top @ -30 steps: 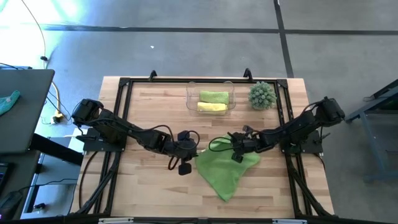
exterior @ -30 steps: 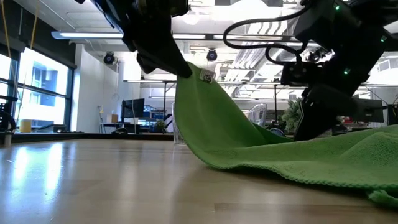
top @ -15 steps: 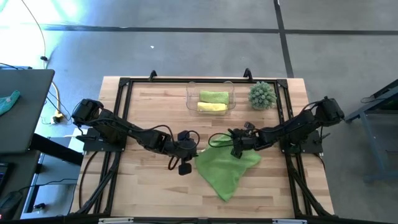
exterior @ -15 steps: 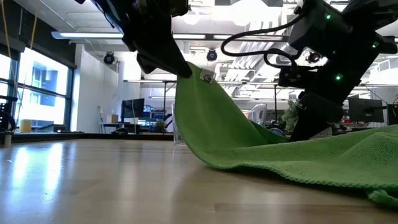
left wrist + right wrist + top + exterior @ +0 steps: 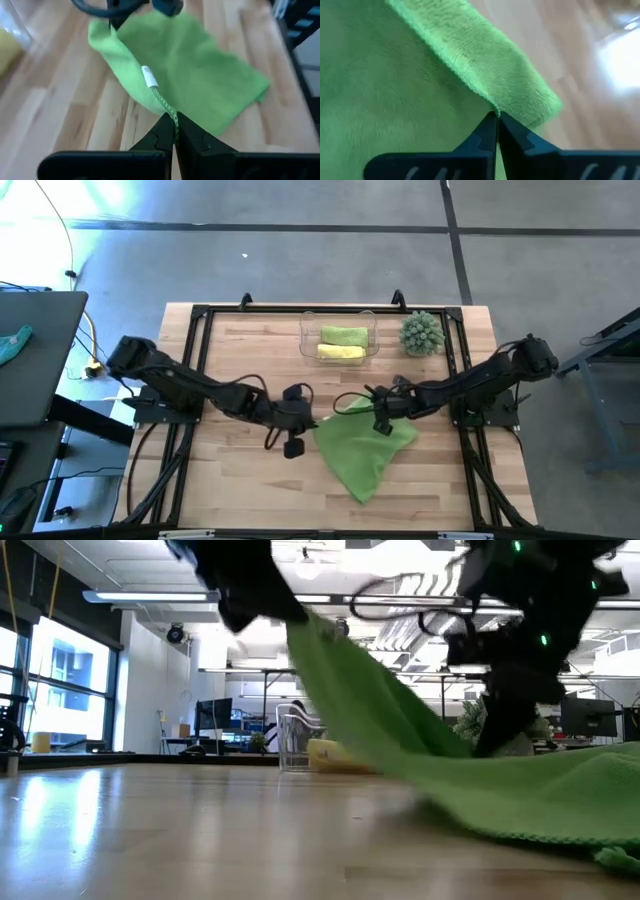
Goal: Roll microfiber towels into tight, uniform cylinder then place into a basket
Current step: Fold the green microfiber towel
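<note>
While both dark arms meet at mid-table, the left gripper (image 5: pixel 174 131) and right gripper (image 5: pixel 496 127) each pinch shut on a hemmed edge of the soft, limp lime-green microfiber towel (image 5: pixel 365 450); it sags between them; bare wooden table (image 5: pixel 230 480) surrounds it; the clear plastic basket (image 5: pixel 308 332) sits well apart.
</note>
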